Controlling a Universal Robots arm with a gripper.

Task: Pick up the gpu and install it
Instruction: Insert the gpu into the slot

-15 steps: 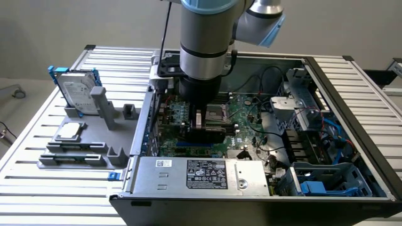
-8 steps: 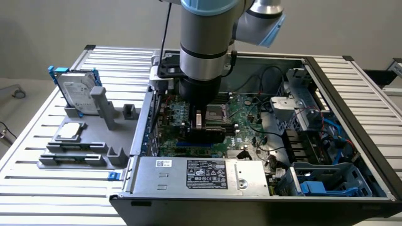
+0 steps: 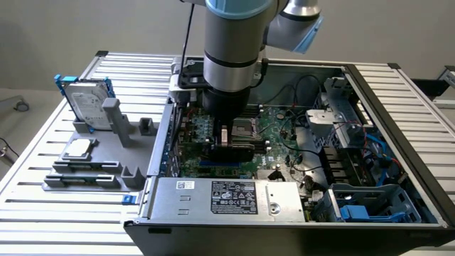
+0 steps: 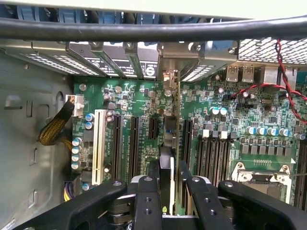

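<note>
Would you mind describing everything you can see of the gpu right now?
The gpu is a thin flat card, edge-on in the wrist view, black-sided in the exterior view. It stands upright inside the open computer case, held between the gripper's fingers, at the green motherboard's expansion slots, its silver bracket end toward the case's rear wall.

We see open room above the case; red wires and black slots stand near the gripper.
</note>
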